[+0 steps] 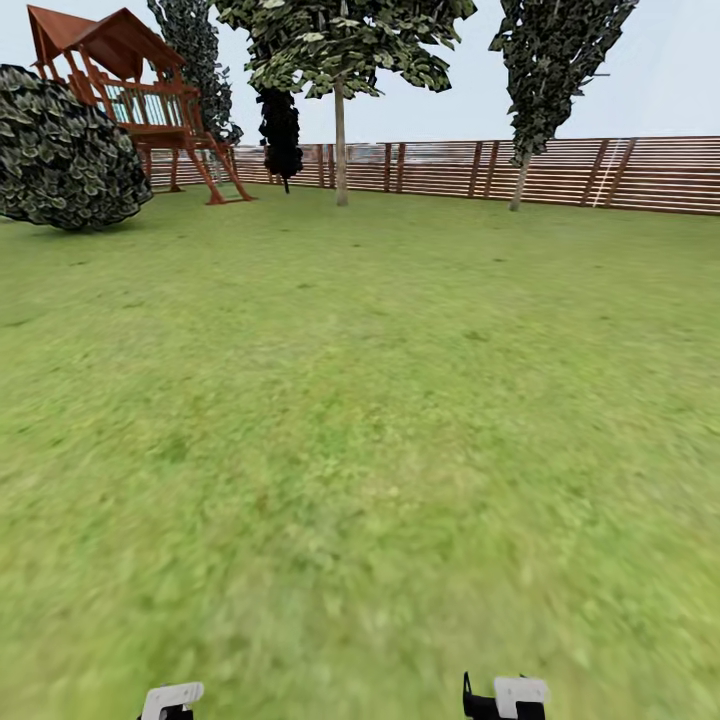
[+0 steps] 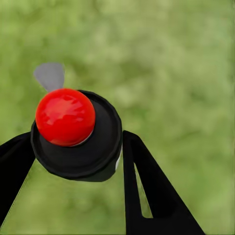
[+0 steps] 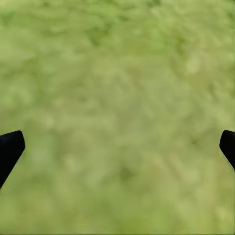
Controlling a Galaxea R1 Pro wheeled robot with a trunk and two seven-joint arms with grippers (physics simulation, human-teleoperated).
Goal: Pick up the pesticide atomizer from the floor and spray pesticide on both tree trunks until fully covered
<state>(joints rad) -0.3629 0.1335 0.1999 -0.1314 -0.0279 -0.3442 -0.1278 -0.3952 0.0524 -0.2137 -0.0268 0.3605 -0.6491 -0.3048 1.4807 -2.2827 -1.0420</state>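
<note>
Your left gripper [image 2: 73, 152] is pinching the sprayer [image 2: 77, 134]: in the left wrist view its two black fingers [image 2: 147, 186] press against the sides of the round black cap, which carries a shiny red button on top and a small grey nozzle tab beyond it. That puts the sprayer left of centre in that frame, over blurred grass.

Your right gripper [image 3: 117, 147] is spread wide, its fingertips [image 3: 10, 149] sitting at the far left and right edges of the right wrist view with only lawn [image 3: 117, 88] between them.

In the head view, the white ends of both arms peek in at the bottom edge, the left [image 1: 172, 700] and the right [image 1: 510, 697]. Open grass fills the middle of the frame. Along the top runs a brown slatted fence [image 1: 560, 172]. A tree with a pale straight trunk [image 1: 341, 140] stands at upper centre, another with a leaning trunk [image 1: 520, 180] at upper right. A wooden play tower [image 1: 130, 100] and a round bush [image 1: 60, 155] sit at upper left.
</note>
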